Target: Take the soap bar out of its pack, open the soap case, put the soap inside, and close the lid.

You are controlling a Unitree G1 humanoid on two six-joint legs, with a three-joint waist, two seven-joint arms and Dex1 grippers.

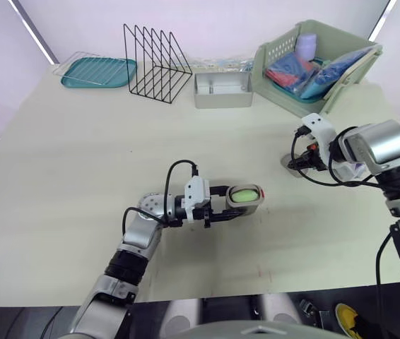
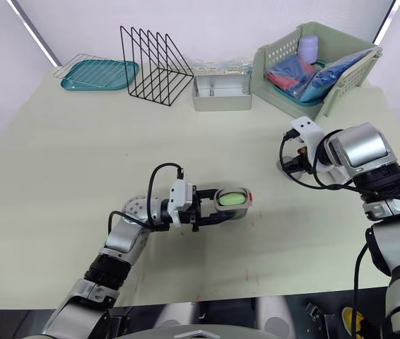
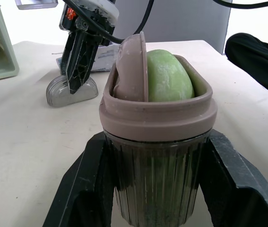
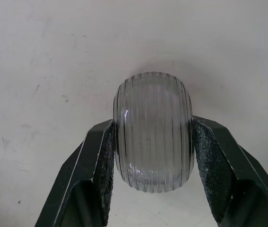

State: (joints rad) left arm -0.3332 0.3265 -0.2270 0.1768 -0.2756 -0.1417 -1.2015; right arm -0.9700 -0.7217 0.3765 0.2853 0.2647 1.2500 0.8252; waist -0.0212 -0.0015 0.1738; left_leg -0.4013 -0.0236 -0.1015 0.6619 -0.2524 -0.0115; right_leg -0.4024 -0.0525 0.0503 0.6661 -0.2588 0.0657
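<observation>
1. Soap (image 3: 167,78): green bar, unwrapped, sits in the soap case (image 3: 157,118) w/ its top poking above the taupe rim. A taupe insert leans next to it inside.
2. Case is near the middle of the table (image 1: 80,176), toward the front edge. Left gripper (image 1: 232,203) is clamped on the ribbed clear body, one finger on each side.
3. Lid (image 4: 153,132): clear ribbed dome, lying on the table toward the right edge, well apart from the case. Right gripper (image 4: 154,123) is closed on it, pads touching both sides.
4. Progress, my read: unpacking, opening and soap-in look done. Left to do: lift the lid, bring it over the case, press it shut.
5. Poss. snag: bar + insert stand proud of the rim, so the lid may not seat unless they settle lower.
6. Flat pale packet (image 3: 106,51) just behind the lid, maybe the empty pack; can't tell.
7. Far edge, all well clear of the lid-to-case path: teal tray (image 1: 97,70) at the left corner, wire rack (image 1: 156,63), grey metal tin (image 1: 222,99), green basket (image 1: 278,92) w/ stuff in it at the right corner.
8. Person's dark trouser leg is past the table's edge in the left wrist view; not blocking.
</observation>
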